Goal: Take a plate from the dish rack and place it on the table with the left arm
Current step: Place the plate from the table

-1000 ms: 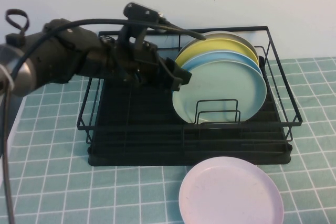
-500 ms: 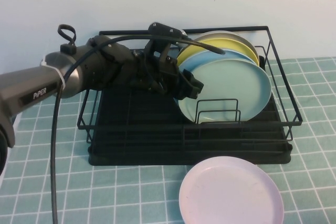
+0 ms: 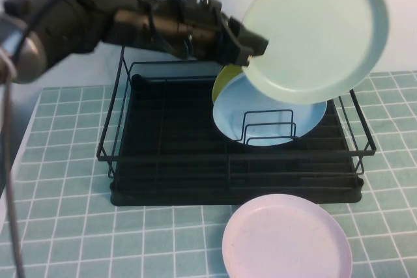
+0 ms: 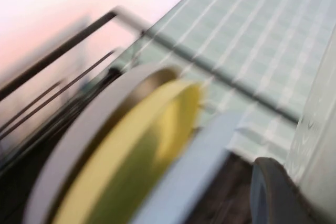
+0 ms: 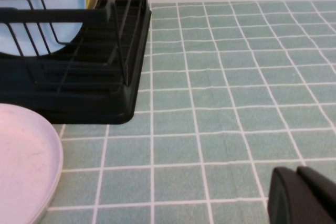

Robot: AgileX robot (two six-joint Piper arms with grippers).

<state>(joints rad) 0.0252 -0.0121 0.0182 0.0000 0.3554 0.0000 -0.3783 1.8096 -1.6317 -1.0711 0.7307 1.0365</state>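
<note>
A: Left gripper point(image 3: 251, 50)?
B: Clamped on the plate point(image 3: 316, 34) rim, plate tilted in the air above the rack point(image 3: 163, 180), clear of the wires.
A: Rack?
B: Far middle of the table point(image 3: 65, 226), blue plate point(image 3: 267, 112) and yellow plate point(image 3: 225, 77) inside. Pink plate point(image 3: 287, 239) at near edge.
A: Right gripper point(image 5: 302, 198)?
B: Low over tiles right of the rack, fingers together.

Mint plate point(image 3: 316, 34) tilted, airborne above dish rack point(image 3: 169, 154).
</note>
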